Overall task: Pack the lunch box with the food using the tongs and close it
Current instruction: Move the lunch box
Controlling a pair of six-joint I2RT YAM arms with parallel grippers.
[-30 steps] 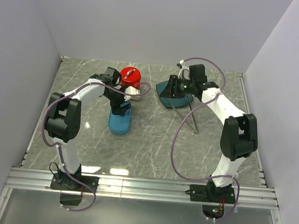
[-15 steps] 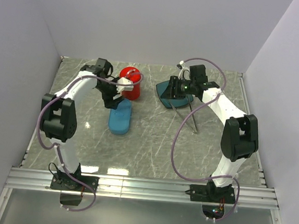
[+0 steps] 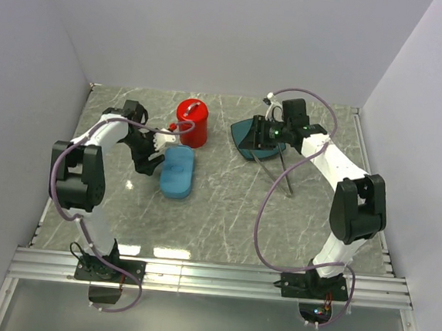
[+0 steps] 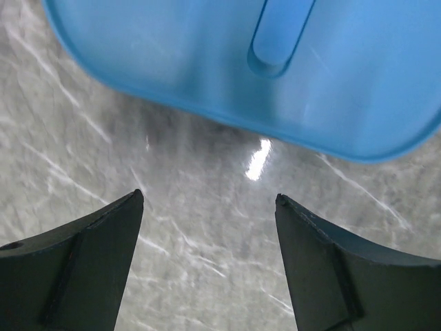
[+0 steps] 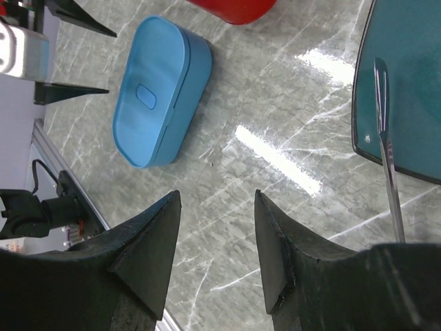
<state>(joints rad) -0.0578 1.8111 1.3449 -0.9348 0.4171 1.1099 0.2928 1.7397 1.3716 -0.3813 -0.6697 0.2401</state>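
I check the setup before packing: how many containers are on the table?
2. The blue lunch box lies left of centre, lid on; the red pot stands behind it. The right arm covers part of the plate, so another may be hidden.

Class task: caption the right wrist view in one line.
Open right gripper above the table; lidded lunch box beyond, tongs lying partly on the teal plate.

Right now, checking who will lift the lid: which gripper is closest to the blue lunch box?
The left gripper, open just left of the lunch box; the right gripper hangs farther off, over the teal plate.
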